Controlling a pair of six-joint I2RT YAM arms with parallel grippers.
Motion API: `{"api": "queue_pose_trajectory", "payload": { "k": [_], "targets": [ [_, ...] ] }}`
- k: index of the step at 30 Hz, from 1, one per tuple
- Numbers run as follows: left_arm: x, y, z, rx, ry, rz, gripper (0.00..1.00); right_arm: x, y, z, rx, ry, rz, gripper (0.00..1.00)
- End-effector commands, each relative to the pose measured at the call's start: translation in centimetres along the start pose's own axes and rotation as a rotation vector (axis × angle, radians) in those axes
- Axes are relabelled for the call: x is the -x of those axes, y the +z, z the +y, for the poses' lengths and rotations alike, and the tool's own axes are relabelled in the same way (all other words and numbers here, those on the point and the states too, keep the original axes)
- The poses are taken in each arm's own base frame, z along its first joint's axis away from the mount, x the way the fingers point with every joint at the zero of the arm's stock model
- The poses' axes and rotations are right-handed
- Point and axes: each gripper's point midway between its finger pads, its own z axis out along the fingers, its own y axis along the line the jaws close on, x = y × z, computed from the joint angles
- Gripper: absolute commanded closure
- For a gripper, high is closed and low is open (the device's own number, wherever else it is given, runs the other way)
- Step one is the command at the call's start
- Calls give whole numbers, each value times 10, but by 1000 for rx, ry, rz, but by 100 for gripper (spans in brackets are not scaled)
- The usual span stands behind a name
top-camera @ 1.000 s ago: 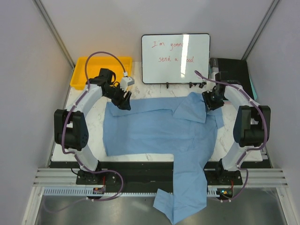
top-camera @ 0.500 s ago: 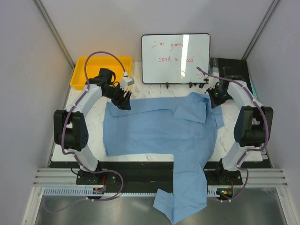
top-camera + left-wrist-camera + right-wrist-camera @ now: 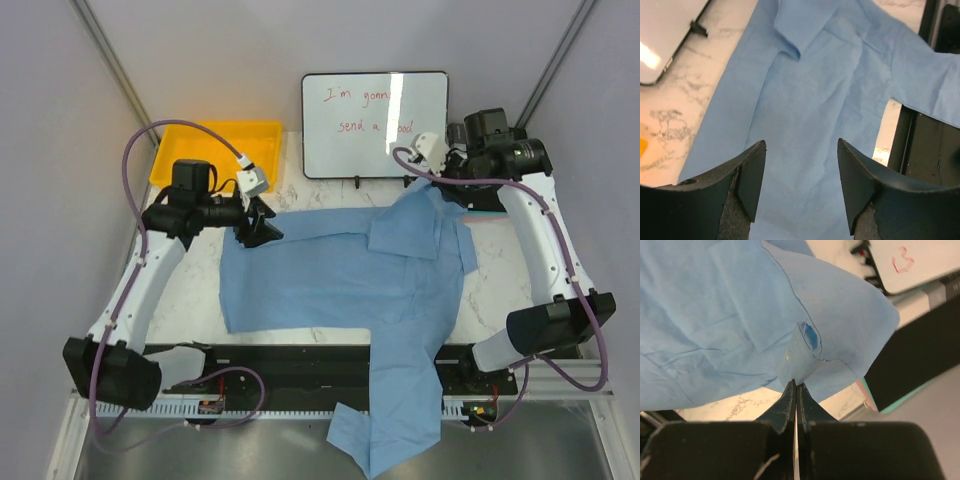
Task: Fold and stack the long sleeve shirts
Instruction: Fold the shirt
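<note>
The whiteboard [image 3: 375, 122], at 12 o'clock in the overhead view, carries red handwriting: "I'm gonn…" above "send a …ood", partly lost to glare.

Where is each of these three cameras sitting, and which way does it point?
Top external: above and behind the arms, looking down on the table, light blue shirt, whiteboard and yellow tray; both whole arms show.
Left wrist: on the left arm, looking down at the shirt between the open fingers of the left gripper.
Right wrist: on the right arm, looking along the right gripper, shut on a raised shirt fold.
Shared: all three see the shirt; both wrist views catch a whiteboard corner.
</note>
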Motion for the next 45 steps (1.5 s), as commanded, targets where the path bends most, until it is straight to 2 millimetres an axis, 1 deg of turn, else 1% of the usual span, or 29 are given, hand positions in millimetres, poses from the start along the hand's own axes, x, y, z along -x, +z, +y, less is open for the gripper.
{"api": "queue_pose_trajectory", "payload": {
  "k": [1, 2, 3, 4, 5, 6, 7, 9, 11, 12, 14, 15, 16, 19, 20, 22, 23, 24, 26, 27, 29, 30, 32, 35, 36, 38, 42, 43, 45],
  "targets": [
    [25, -14, -34, -42, 129, -146, 33, 8, 3, 78, 231, -126, -5, 100],
    [24, -17, -33, -6, 122, -149, 33, 14, 5, 89, 258, -141, -17, 100],
    [12, -14, -33, 10, 76, -140, 33, 25, 11, 111, 318, -189, -32, 100],
    [21, -21, -37, 47, 53, -182, 33, 29, 17, 123, 348, -202, -33, 100],
    [8, -18, -37, 64, 3, -171, 33, 35, 21, 134, 369, -205, -37, 100],
    [6, -20, -40, 76, -18, -181, 33, 44, 30, 156, 419, -255, -35, 100],
    [10, -24, -45, 91, -47, -210, 33, 49, 39, 166, 435, -282, -36, 100],
    [-4, -22, -43, 140, -125, -202, 32, 60, 61, 194, 493, -343, -19, 100],
    [-17, -24, -39, 196, -231, -200, 32, 74, 73, 211, 529, -358, -18, 86],
    [-21, -24, -37, 216, -269, -198, 32, 88, 85, 212, 548, -329, -17, 65],
    [-31, -28, -28, 281, -376, -204, 31, 108, 92, 212, 569, -282, -37, 49],
    [-34, -29, -25, 298, -409, -206, 29, 112, 101, 208, 577, -243, -18, 34],
    [-35, -30, -23, 309, -458, -213, 28, 136, 93, 200, 573, -225, -92, 28],
    [-36, -28, -19, 301, -474, -211, 28, 151, 87, 161, 556, -96, -167, 18],
    [-29, -23, -34, 192, -435, -223, 28, 145, 88, 140, 549, -38, -178, 18],
    [-30, -12, -45, 77, -280, -185, 28, 129, 96, 123, 552, 27, -160, 20],
    [-22, 0, -56, 58, -169, -136, 28, 121, 99, 117, 565, 62, -155, 21],
    [-29, 14, -59, 47, -96, -70, 29, 106, 106, 102, 560, 121, -136, 26],
    [-38, 40, -73, 46, 141, 47, 30, 88, 116, 102, 609, 209, -106, 30],
    [-39, 49, -73, 48, 196, 70, 30, 77, 124, 102, 644, 267, -89, 37],
    [-48, 79, -71, 61, 300, 165, 36, 71, 129, 110, 687, 324, -66, 43],
    [-49, 90, -70, 64, 316, 182, 39, 65, 135, 118, 723, 359, -49, 49],
    [-56, 115, -70, 62, 300, 208, 39, 61, 137, 126, 757, 408, -37, 52],
    [-60, 134, -78, 103, 240, 124, 25, 55, 134, 138, 806, 480, -70, 52],
    [-57, 137, -84, 105, 242, 79, 22, 49, 141, 143, 799, 506, -74, 52],
    [-52, 147, -97, 132, 287, -14, 21, 44, 145, 143, 769, 519, -70, 56],
    [-50, 167, -118, 157, 301, -64, 19, 38, 152, 155, 826, 573, -38, 59],
    [-47, 172, -129, 141, 313, -88, 16, 37, 153, 157, 835, 583, -32, 60],
    [-47, 179, -129, 201, 303, -118, 4, 34, 159, 159, 840, 602, -30, 62]
  ]
}}
